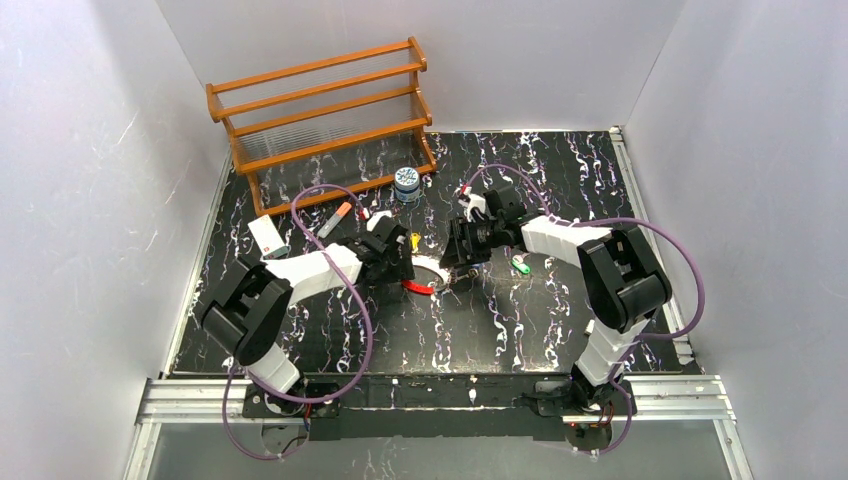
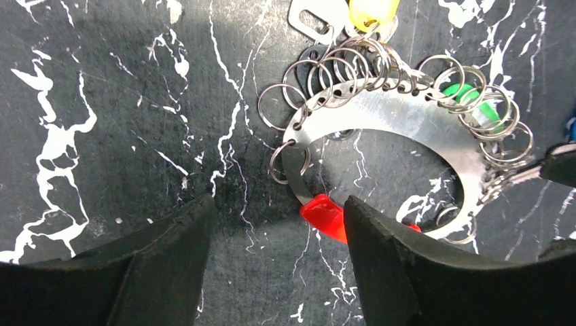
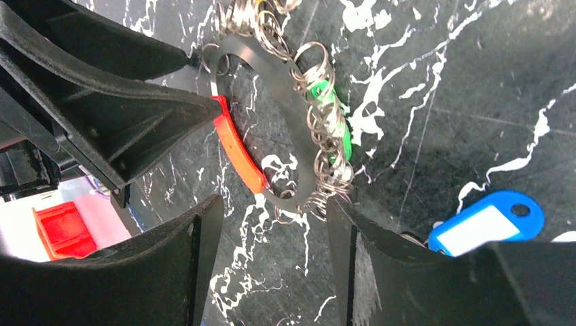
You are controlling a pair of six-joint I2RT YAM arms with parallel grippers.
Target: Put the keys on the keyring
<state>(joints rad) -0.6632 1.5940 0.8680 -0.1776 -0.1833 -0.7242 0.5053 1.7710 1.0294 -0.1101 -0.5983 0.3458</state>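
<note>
The keyring [image 1: 427,276] lies flat on the black marbled table between my two grippers, a silver crescent [image 2: 407,115] closed by a red segment [image 2: 325,214], with many small split rings along it. A green key tag [image 3: 334,119] and a yellow one [image 2: 372,9] sit among those rings. A blue tag [image 3: 486,221] lies beside my right gripper's finger. My left gripper [image 2: 278,210] stands open, one finger over the red segment. Open too, my right gripper [image 3: 272,210] has the ring's near end just at its fingertips. Neither holds anything.
A wooden rack [image 1: 320,105] stands at the back left, with a blue-white jar [image 1: 406,183] in front of it. A grey marker with an orange tip [image 1: 336,219] and a white card [image 1: 266,237] lie behind my left arm. Another green tag [image 1: 521,265] rests by the right arm.
</note>
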